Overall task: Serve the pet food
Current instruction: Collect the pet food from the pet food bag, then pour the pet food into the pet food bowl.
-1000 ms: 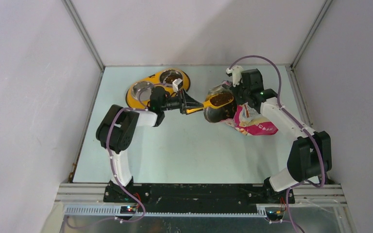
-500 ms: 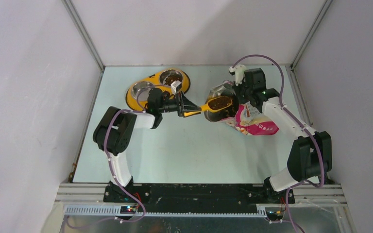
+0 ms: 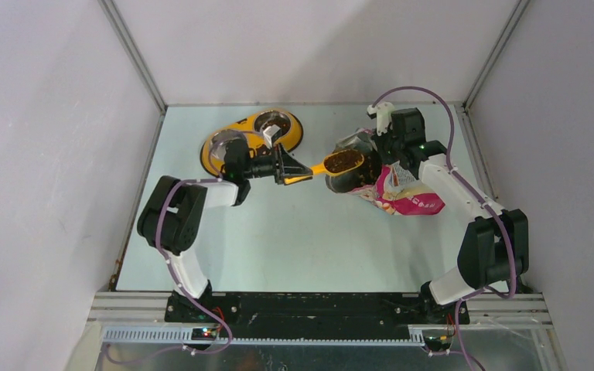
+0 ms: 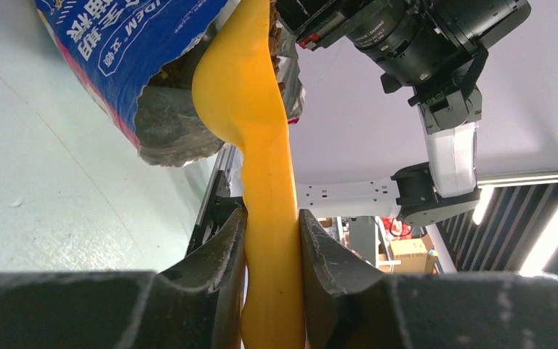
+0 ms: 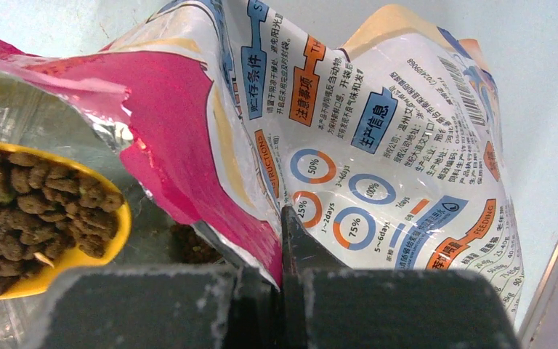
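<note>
Orange plastic scoop [image 3: 346, 161], heaped with brown kibble pellets [image 5: 29, 211], clamped in left end effector [image 4: 272, 218] at glossy blue-and-pink pouch [image 3: 402, 193], centre-right; right end effector [image 5: 282, 233] pinches pouch rim, fingertips buried

Pale green table [image 3: 294, 247] — plain grey walls [image 3: 46, 154], aluminium corner rails [image 3: 131, 54]; strip lights [image 4: 556, 227] lit.

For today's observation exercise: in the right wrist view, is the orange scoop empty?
No, the scoop is heaped with brown kibble at the mouth of the pouch.
</note>
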Motion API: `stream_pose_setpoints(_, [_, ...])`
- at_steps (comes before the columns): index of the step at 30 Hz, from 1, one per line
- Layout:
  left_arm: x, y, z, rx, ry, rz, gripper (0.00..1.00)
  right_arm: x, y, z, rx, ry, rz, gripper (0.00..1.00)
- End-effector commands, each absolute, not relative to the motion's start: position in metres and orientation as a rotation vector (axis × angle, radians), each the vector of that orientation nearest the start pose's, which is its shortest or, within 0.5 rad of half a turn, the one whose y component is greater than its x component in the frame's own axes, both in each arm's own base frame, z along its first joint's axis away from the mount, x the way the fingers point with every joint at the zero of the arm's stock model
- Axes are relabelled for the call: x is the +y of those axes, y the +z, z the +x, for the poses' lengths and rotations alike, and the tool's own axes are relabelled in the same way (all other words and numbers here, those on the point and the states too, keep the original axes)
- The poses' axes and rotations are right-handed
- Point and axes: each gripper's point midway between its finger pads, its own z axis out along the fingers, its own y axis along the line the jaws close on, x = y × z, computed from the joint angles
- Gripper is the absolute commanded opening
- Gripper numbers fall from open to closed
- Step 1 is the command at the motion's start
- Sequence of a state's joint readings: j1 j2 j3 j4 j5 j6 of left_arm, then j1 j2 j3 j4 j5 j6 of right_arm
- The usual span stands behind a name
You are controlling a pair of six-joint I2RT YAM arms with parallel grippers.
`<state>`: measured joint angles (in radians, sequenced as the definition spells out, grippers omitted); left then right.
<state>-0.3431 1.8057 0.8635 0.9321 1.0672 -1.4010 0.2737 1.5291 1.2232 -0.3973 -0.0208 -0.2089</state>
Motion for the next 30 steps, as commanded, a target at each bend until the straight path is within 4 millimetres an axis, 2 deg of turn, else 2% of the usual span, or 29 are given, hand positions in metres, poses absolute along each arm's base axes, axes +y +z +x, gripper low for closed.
stream_pose_setpoints(1, [-0.285,0.226,0.307,1.981,-2.014,0.145,0.0,0.094,0.18,0.415,2.187,-0.006,-0.502,0.0])
stream_pose_setpoints(20, [-0.239,0.235,0.311,1.948,-1.918,0.085,0.0,0.092,0.182,0.416,2.181,-0.013,-0.495,0.0])
stream_pose_setpoints(30, [-0.212,0.238,0.322,1.916,-1.864,0.02,0.0,0.093,0.183,0.415,2.178,-0.011,-0.497,0.0])
